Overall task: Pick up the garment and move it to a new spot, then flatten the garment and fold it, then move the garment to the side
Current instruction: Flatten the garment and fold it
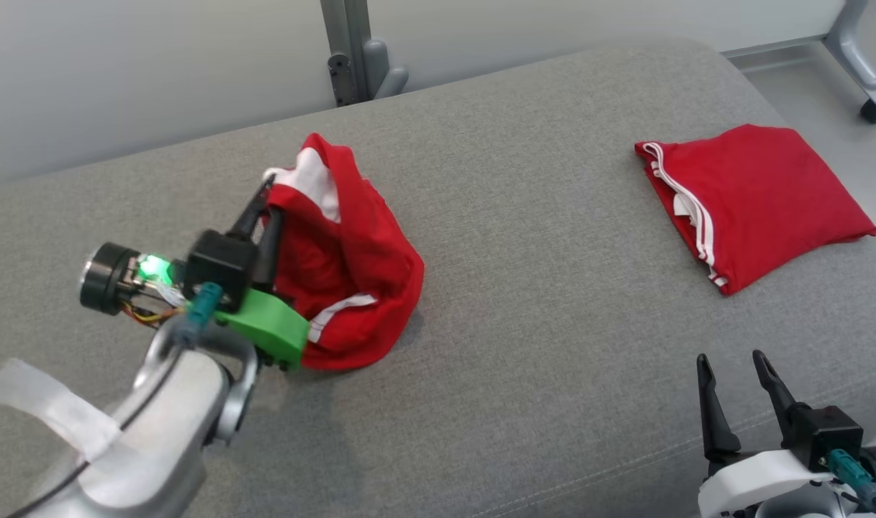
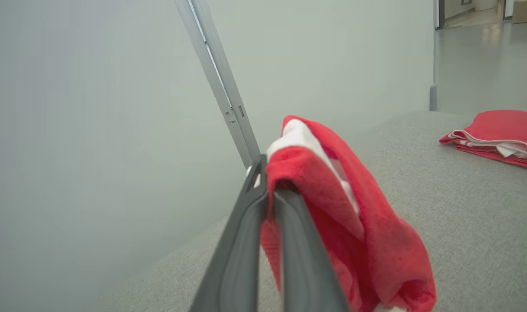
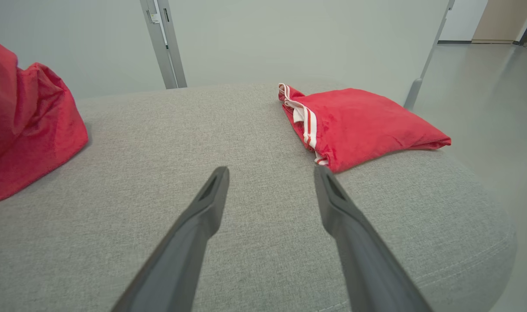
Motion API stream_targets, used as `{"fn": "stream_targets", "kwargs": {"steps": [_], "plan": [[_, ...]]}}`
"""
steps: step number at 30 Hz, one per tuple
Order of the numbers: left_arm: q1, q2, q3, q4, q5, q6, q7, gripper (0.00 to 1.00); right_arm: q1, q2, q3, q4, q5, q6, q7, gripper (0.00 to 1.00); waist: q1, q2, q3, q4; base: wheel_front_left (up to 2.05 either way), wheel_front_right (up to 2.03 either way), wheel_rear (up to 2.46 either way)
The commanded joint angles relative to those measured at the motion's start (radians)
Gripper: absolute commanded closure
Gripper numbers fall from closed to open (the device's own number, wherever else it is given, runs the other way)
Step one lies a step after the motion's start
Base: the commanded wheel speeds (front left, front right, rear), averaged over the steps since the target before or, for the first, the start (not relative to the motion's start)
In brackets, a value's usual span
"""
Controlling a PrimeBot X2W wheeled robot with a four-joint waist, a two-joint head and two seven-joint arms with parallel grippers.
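A crumpled red garment (image 1: 358,266) with white trim sits on the grey cushion (image 1: 524,302) at left of centre. My left gripper (image 1: 268,198) is shut on its upper left edge, and the pinched cloth stands up in a peak. In the left wrist view the two fingers (image 2: 241,242) press together with red fabric (image 2: 354,225) draped over the right one. My right gripper (image 1: 733,367) stands open near the front right edge of the cushion, nothing between its fingers (image 3: 198,225), and the same garment (image 3: 25,125) lies far to its left.
A second red garment (image 1: 751,201), folded flat with white stripes, lies at the cushion's back right; it is also ahead of the right gripper (image 3: 358,123). A grey metal post (image 1: 351,50) rises behind the cushion. A wheeled frame leg (image 1: 866,65) stands on the floor at far right.
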Motion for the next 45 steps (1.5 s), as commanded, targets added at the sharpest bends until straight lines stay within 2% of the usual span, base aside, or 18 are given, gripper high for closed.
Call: {"fn": "stream_targets", "kwargs": {"steps": [1, 5, 11, 12, 13, 14, 15, 20, 23, 26, 31, 34, 45], "plan": [[0.017, -0.001, -0.024, -0.012, 0.026, 0.009, 0.009, 1.0, 0.012, -0.002, 0.0, 0.001, 0.006, -0.002, -0.003, 0.0, 0.0, 0.0079, -0.005, 0.009, 0.0, 0.0, 0.0], [0.096, -0.035, -0.14, -0.036, 0.089, 0.026, 0.052, 1.0, 0.007, -0.001, 0.008, 0.004, 0.011, -0.002, -0.003, 0.0, 0.0, 0.0079, 0.009, 0.024, 0.0, 0.0, 0.0], [0.167, -0.156, -0.228, 0.085, 0.079, -0.006, -0.02, 1.0, -0.019, -0.002, 0.021, 0.008, 0.007, -0.002, -0.003, 0.0, 0.0, 0.0079, 0.032, 0.037, 0.0, 0.0, 0.0], [0.166, -0.172, -0.233, 0.11, 0.08, -0.009, -0.036, 0.81, -0.022, -0.002, 0.021, 0.008, 0.003, -0.002, -0.003, 0.0, 0.0, 0.0079, 0.034, 0.038, 0.0, 0.0, 0.0], [0.168, -0.188, -0.241, 0.14, 0.08, -0.015, -0.045, 0.56, -0.024, -0.002, 0.022, 0.009, 0.0, -0.002, -0.003, 0.0, 0.0, 0.0079, 0.035, 0.038, 0.0, 0.0, 0.0], [0.169, -0.201, -0.247, 0.162, 0.077, -0.023, -0.056, 0.16, -0.026, -0.002, 0.021, 0.008, -0.003, -0.002, -0.003, 0.0, 0.0, 0.0079, 0.036, 0.038, 0.0, 0.0, 0.0], [0.172, -0.215, -0.251, 0.179, 0.071, -0.036, -0.064, 0.0, -0.026, -0.002, 0.02, 0.008, -0.007, -0.002, -0.003, 0.0, 0.0, 0.0079, 0.035, 0.037, 0.0, 0.0, 0.0], [0.197, -0.243, -0.276, 0.222, 0.013, -0.13, -0.062, 0.0, -0.018, -0.002, 0.008, 0.01, -0.02, -0.002, -0.003, 0.0, 0.0, 0.0079, 0.032, 0.036, 0.0, 0.0, 0.0], [0.218, -0.228, -0.283, 0.201, -0.014, -0.158, -0.039, 0.0, -0.008, -0.002, 0.001, 0.009, -0.02, -0.002, -0.003, 0.0, 0.0, 0.0079, 0.026, 0.037, 0.0, 0.0, 0.0], [0.236, -0.203, -0.275, 0.146, -0.042, -0.162, -0.003, 0.0, 0.002, -0.002, 0.0, 0.007, -0.018, -0.002, -0.003, 0.0, 0.0, 0.0079, 0.023, 0.04, 0.0, 0.0, 0.0], [0.262, -0.179, -0.222, 0.012, -0.125, -0.141, 0.052, 0.0, -0.002, -0.002, 0.005, 0.008, -0.012, -0.002, -0.003, 0.0, 0.0, 0.0079, 0.023, 0.039, 0.0, 0.0, 0.0], [0.27, -0.172, -0.19, -0.022, -0.173, -0.127, 0.084, 0.0, -0.014, -0.002, 0.019, 0.009, -0.01, -0.002, -0.003, 0.0, 0.0, 0.0079, 0.027, 0.027, 0.0, 0.0, 0.0], [0.237, -0.181, -0.145, 0.077, -0.278, -0.148, 0.169, 0.0, -0.037, -0.002, 0.026, 0.011, 0.003, -0.002, -0.003, 0.0, 0.0, 0.0079, 0.058, -0.042, 0.0, 0.0, 0.0]]}}
